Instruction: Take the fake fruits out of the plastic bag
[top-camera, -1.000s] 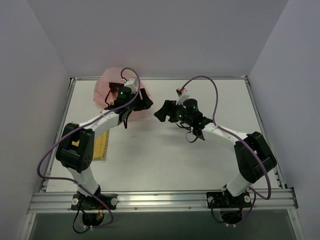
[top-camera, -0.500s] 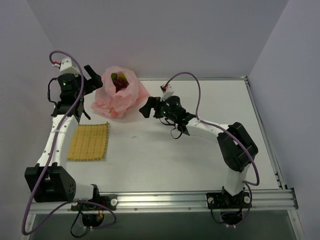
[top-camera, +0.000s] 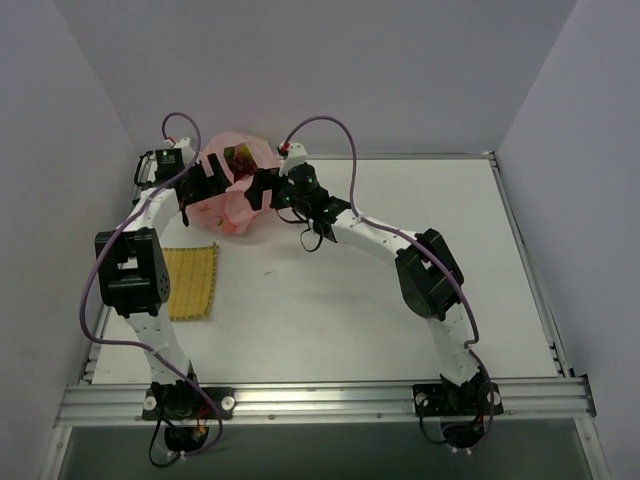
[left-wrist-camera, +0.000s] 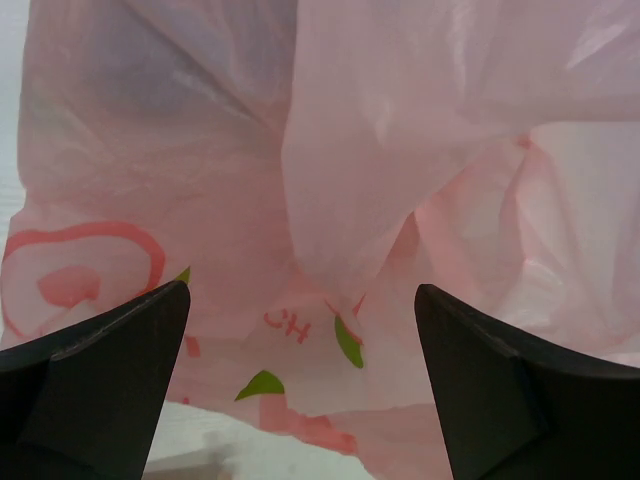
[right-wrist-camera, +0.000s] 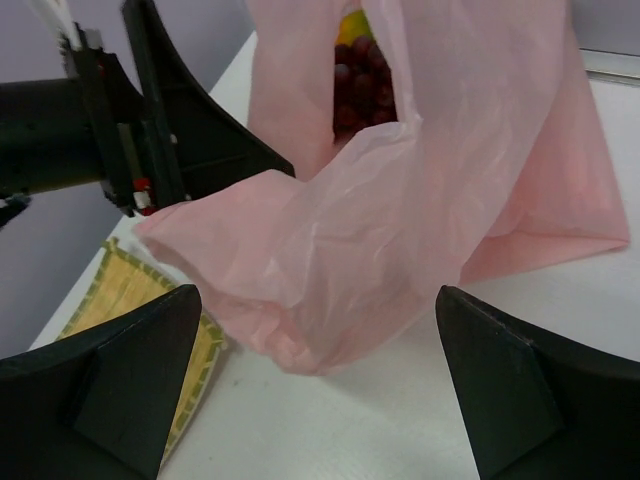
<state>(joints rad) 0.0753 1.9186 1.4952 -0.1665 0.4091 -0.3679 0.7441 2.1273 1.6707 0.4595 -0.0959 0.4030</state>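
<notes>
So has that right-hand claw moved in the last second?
Yes. The right gripper has swung left and closer to the back edge of the table, ending right beside the pink plastic bag.

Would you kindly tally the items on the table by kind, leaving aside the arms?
pink plastic bag: 1
yellow woven mat: 1
Total: 2
The fake fruits inside the bag are mostly hidden, so they are not counted.

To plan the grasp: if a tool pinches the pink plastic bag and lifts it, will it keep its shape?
Probably not: the plastic bag looks thin and wrinkled, so it should sag and fold. The fake fruits inside would likely roll toward its lowest point.
</notes>
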